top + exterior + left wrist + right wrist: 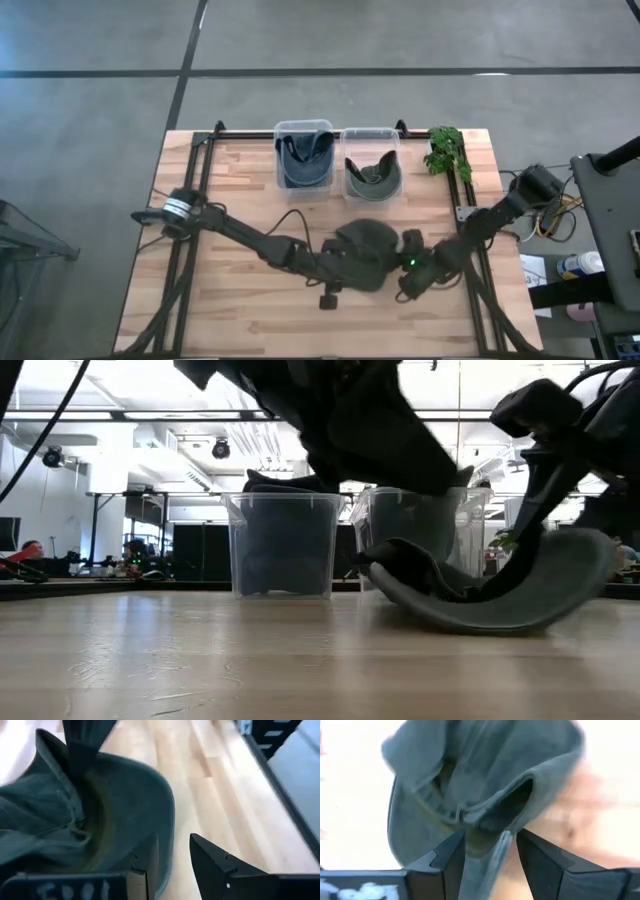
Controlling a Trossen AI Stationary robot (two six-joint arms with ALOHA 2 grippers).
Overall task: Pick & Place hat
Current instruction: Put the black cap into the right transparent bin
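A dark grey-green hat [365,250] lies upside down near the middle of the table. Its crown [440,605] rests on the wood and its brim [590,560] curves upward. My left gripper [340,266] comes at it from the table's left and stands open astride the brim's edge [167,827]. My right gripper [408,264] comes from the right, slanting down. It stands open with the edge of the hat's brim between its fingers. My left gripper has one finger [145,862] over the brim's inner side, while bare wood shows between the brim's edge and the other finger; I cannot tell whether it touches. My right gripper has the brim's edge running between its fingers [452,855]; I cannot tell whether either one touches it.
Two clear bins stand at the far edge. One bin [303,124] holds a dark blue hat and the other [370,130] a grey-green one. A green plant [447,150] sits to their right. Black rails [468,195] run along the table's sides.
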